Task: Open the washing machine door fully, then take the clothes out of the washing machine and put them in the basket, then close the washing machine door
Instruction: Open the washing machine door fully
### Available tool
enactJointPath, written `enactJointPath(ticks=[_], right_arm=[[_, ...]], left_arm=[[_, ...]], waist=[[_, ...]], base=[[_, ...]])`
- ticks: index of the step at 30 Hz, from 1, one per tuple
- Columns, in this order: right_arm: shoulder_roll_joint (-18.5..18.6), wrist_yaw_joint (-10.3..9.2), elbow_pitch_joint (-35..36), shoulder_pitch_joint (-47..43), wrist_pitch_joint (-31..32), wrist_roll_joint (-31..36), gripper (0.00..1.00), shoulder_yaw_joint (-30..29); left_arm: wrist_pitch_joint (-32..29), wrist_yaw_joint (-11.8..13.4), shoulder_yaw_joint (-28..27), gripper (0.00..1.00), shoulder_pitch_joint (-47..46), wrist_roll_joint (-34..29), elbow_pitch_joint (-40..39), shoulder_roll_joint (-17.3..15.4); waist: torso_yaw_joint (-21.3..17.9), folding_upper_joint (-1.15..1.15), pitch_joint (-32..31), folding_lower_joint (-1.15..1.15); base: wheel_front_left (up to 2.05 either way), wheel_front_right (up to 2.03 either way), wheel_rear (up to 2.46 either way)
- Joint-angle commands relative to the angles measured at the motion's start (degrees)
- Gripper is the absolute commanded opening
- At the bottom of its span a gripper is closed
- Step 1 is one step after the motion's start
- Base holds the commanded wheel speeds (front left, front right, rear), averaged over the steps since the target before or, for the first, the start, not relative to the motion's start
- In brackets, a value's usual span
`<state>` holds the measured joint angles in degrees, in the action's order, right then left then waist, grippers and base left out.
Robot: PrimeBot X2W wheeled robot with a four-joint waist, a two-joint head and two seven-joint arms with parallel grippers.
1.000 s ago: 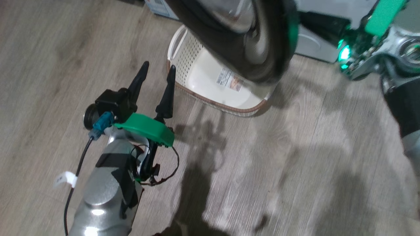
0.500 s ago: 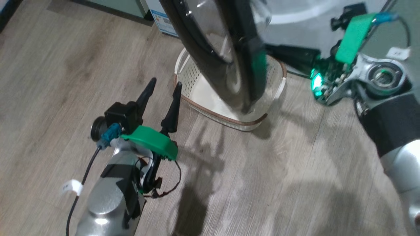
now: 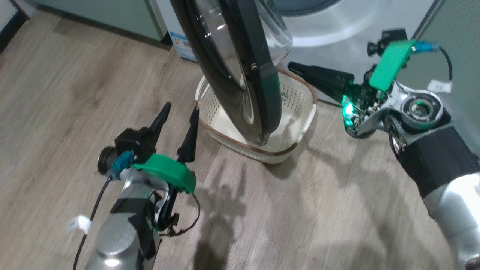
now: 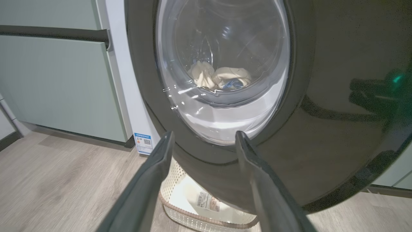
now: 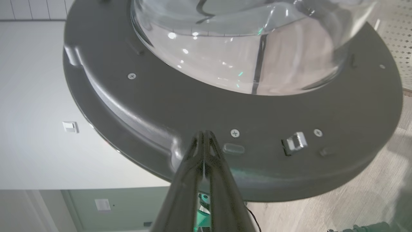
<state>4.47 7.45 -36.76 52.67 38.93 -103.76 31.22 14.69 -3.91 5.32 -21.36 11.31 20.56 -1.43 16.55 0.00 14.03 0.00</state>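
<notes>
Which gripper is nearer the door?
Right. The right gripper is right at the washing machine door, by its inner rim; the left gripper stands off its outer face.

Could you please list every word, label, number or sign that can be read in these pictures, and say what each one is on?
No text can be read clearly.
Blue-edged label on the washing machine: a square code and print, too small to read.
Sticker inside the basket: barcode-like lines, too blurred to read.
White tag on the cable along the left arm: marks too small to read.
</notes>
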Motion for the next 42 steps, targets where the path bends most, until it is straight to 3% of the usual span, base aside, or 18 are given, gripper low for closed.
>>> enactJointPath(ticks=[1,3,4,5,6,11,14,26,32,38,42], right_arm=[[-1.6,0.03,1.6,-1.1,-1.0,0.7,0.05,-1.0],[-1.6,0.03,2.1,-2.5,-2.1,1.3,0.25,-2.3],[-1.6,0.03,2.4,-3.4,-2.8,1.5,0.41,-3.0],[-1.6,0.03,2.7,-4.2,-3.3,1.9,0.62,-3.5],[-1.6,0.03,3.1,-5.2,-3.8,2.3,1.00,-4.1],[-1.6,0.03,5.3,-9.0,-7.6,4.9,1.00,-6.7],[-1.6,0.03,8.9,-13.5,-14.1,8.9,1.00,-9.8],[0.3,0.03,15.6,-25.7,-25.3,16.4,1.00,-10.7],[4.4,0.03,17.4,-29.5,-36.3,20.4,1.00,-10.5],[10.1,0.03,17.2,-32.2,-49.8,25.7,1.00,-6.5],[13.1,0.03,15.0,-33.1,-53.6,29.8,1.00,-4.1]], left_arm=[[0.3,-0.2,-2.6,1.00,0.1,-0.8,-1.4,-1.4],[0.3,-0.5,-3.6,1.00,0.6,-1.5,-1.2,-1.4],[0.3,-0.8,-4.1,1.00,0.8,-1.9,-1.1,-1.4],[0.3,-1.0,-4.7,1.00,1.1,-2.4,-1.0,-1.5],[0.3,-1.2,-5.3,1.00,1.4,-2.8,-0.9,-1.5],[0.3,-2.0,-7.4,1.00,2.3,-3.9,-0.7,-2.2],[0.3,-2.6,-8.7,1.00,3.2,-4.7,-0.7,-3.3],[0.3,-3.2,-16.1,1.00,7.7,-4.4,-1.5,-6.5],[0.3,-3.3,-18.9,1.00,9.5,-4.4,-2.4,-6.6],[0.3,-3.5,-19.9,1.00,10.6,-4.6,-2.7,-6.2],[0.3,-3.5,-20.1,1.00,11.0,-4.7,-2.7,-5.9]], waist=[[-0.8,0.00,-1.3,0.00],[-1.4,0.00,-2.4,0.00],[-1.9,0.00,-3.0,0.00],[-2.3,0.00,-3.6,0.00],[-2.8,0.00,-4.1,0.00],[-4.9,0.00,-6.3,0.00],[-7.2,0.00,-8.2,0.00],[-16.2,0.00,-13.3,0.00],[-18.9,0.00,-14.5,0.00],[-20.2,0.00,-15.1,0.00],[-20.7,0.00,-15.4,0.00]], base=[[0.00,0.00,0.00],[0.00,0.00,0.00],[0.00,0.00,0.00],[0.00,0.00,0.00],[0.00,0.00,0.00],[0.00,0.00,0.00],[0.00,0.00,0.00],[0.00,0.00,0.00],[0.00,0.00,0.00],[0.00,0.00,0.00],[0.00,0.00,0.00]])
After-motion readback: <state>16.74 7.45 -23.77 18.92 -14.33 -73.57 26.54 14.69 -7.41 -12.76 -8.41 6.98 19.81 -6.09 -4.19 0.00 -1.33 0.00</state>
